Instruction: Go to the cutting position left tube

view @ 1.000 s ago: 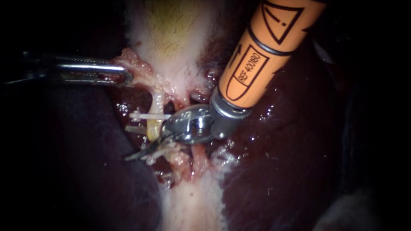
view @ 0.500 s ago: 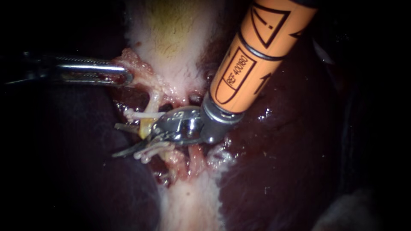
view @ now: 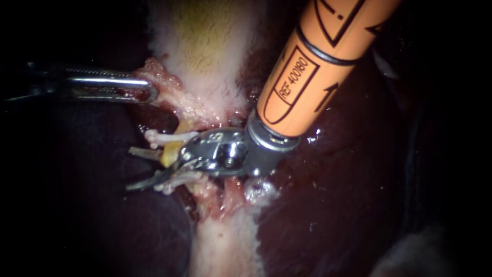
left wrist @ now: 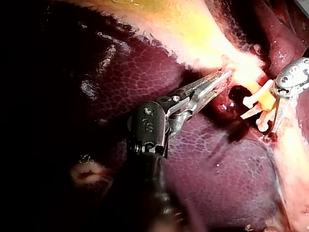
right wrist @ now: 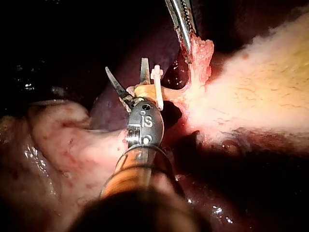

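Observation:
In the endoscope view a short yellowish tube [view: 171,152] runs down from the pale gallbladder [view: 205,46]. White clips cross it above [view: 166,137] and below [view: 177,179]. My right instrument [view: 129,169], on an orange shaft, has its blades open astride the tube between those clips. The right wrist view shows the same tube [right wrist: 145,91] at the base of the open blades [right wrist: 125,65], beside a clip [right wrist: 157,86]. My left instrument [view: 149,92] is shut on a ragged fold of tissue [view: 163,77] at the gallbladder's edge, also seen in the left wrist view [left wrist: 219,79].
Dark liver [view: 338,195] lies on both sides of the pale band [view: 225,246] below the tubes. A second reddish strand [view: 233,195] sits just right of the clipped tube, under the right instrument's wrist. The orange shaft [view: 318,61] covers the upper right.
My right instrument has slid left, so its open blades reach further across the tube and the tube and clips are nudged left. The left instrument has kept still.

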Controlling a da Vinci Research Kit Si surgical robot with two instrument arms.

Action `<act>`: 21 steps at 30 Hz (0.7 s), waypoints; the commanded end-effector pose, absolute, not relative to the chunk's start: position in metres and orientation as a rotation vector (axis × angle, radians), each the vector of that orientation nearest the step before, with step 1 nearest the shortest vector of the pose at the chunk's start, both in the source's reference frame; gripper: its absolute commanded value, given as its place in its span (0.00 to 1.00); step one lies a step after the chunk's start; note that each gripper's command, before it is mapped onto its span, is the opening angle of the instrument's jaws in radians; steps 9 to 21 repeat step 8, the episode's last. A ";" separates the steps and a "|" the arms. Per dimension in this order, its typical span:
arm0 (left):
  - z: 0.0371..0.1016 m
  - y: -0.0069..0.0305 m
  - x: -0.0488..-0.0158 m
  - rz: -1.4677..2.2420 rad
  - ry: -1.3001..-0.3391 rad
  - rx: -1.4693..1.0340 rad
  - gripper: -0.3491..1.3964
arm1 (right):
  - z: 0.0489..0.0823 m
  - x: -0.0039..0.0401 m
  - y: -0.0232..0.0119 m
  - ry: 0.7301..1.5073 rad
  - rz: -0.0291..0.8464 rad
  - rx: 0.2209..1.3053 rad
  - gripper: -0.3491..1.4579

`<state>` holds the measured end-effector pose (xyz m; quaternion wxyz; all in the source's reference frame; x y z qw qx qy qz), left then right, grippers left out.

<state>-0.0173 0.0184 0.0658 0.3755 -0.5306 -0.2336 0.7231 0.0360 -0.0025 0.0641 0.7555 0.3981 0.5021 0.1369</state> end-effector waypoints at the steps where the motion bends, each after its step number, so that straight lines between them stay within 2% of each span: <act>1: 0.0659 0.0184 -0.0173 1.850 -0.598 -1.358 0.00 | 0.0643 0.0360 -0.0025 1.093 0.300 0.867 0.91; 21: 0.0659 0.0184 -0.0173 1.850 -0.598 -1.358 0.00 | 0.0643 0.0360 -0.0025 1.093 0.300 0.867 0.91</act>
